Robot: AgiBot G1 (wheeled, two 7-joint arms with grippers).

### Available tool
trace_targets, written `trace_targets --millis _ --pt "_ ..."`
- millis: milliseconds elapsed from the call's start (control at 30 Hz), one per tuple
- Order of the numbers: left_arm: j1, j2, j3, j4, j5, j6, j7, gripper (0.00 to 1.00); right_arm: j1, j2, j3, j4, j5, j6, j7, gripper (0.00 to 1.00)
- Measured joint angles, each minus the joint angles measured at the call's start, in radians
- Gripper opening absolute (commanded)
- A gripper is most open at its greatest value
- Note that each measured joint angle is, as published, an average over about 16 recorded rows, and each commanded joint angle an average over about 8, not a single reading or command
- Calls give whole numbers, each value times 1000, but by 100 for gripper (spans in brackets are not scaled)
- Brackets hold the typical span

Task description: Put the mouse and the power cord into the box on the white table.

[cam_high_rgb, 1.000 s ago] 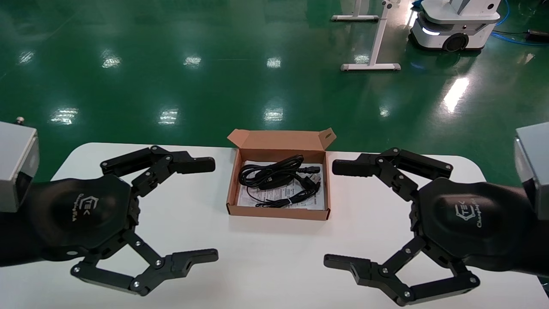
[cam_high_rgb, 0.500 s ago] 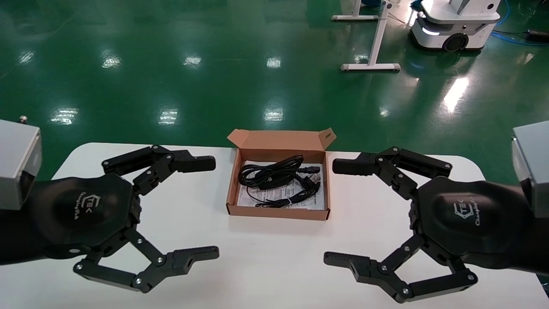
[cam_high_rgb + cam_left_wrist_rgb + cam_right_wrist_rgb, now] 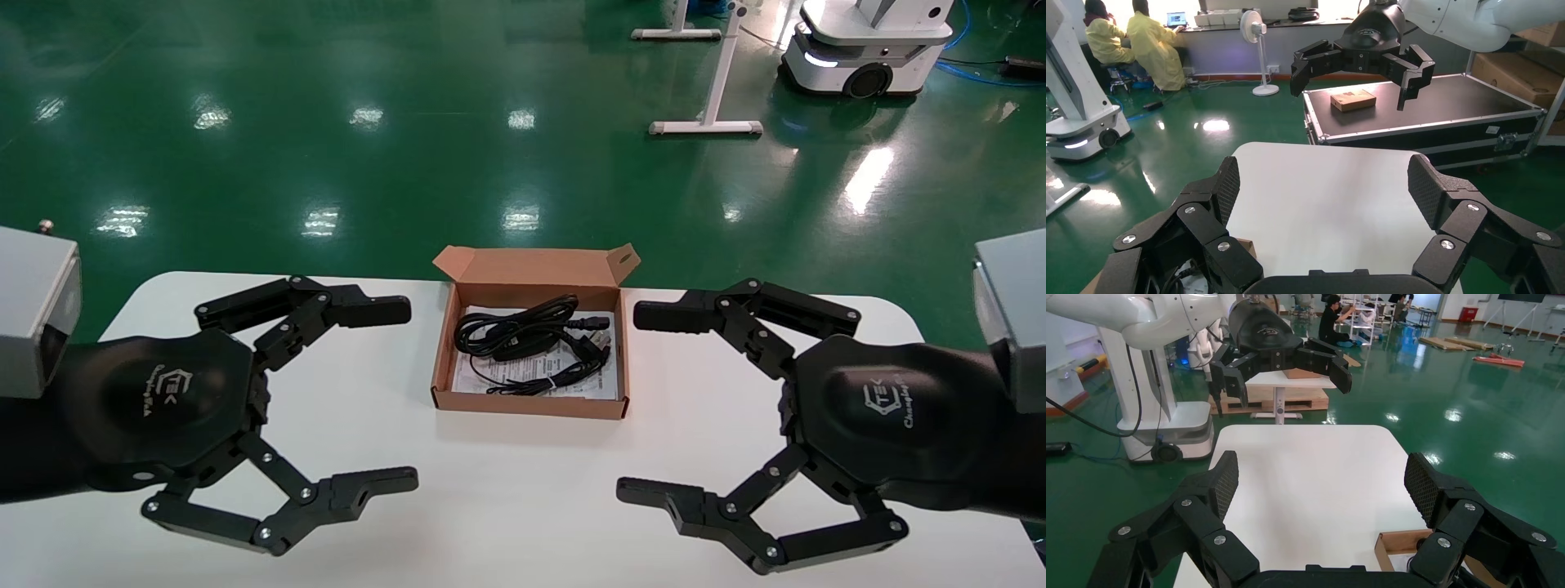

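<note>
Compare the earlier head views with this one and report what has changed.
Almost nothing. The left gripper and right gripper hang open on either side of the box with only a slight drift, holding nothing. The cables lie in the box on the white table as before.

The left gripper (image 3: 1324, 202), fingers spread wide, hangs above the white table (image 3: 1321, 202).
</note>
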Motion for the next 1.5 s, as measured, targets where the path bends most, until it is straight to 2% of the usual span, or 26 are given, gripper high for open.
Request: trace_targets --millis 1500 --pt "-1 1 0 1 1 0 0 100 1 0 -1 -1 -1 0 -1 100"
